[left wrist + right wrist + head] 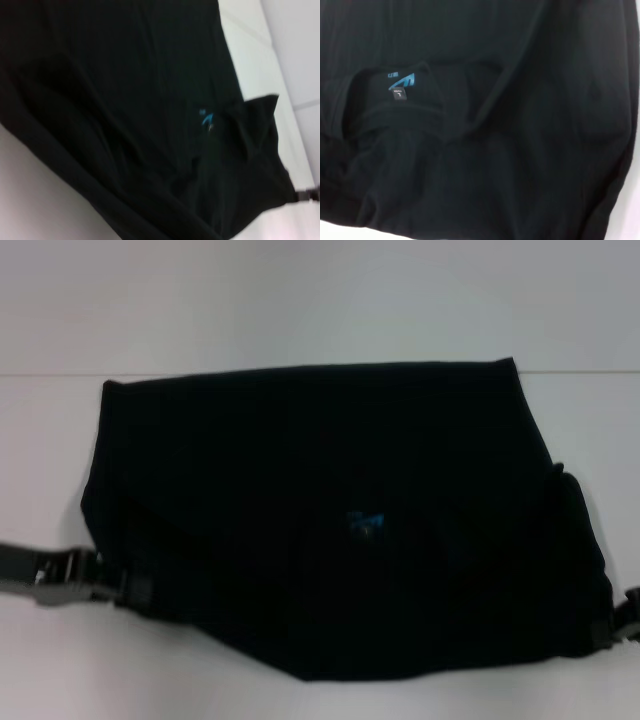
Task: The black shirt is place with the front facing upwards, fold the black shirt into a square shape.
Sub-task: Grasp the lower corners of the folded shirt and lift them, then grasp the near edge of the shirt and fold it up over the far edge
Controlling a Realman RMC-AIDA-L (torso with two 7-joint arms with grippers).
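Since the large plain black cotton shirt (330, 510) lies mid-table already folded into a rough block, blue neck label (364, 523) up, a late fold looks underway. Left gripper (120, 585) and right gripper (612, 625) sit at its near corners; their jaws are closed. Next: probably lift both corners evenly and fold them away.

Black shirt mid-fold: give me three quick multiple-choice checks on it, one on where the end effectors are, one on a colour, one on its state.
1. Where are the end effectors?
A. At the black shirt's two near side edges
B. Both above its middle
C. Both at the far edge

2. What colour is the neck label?
A. Red
B. Blue
C. Yellow

3. How does the shirt lie?
A. Spread flat, sleeves out
B. Folded over, lettering hidden
C. Hanging off the table

Answers:
1. A: the left end effector and right end effector sit at opposite edges of the black shirt.
2. B: the neck label is blue.
3. B: no sleeves or lettering show on the white table.
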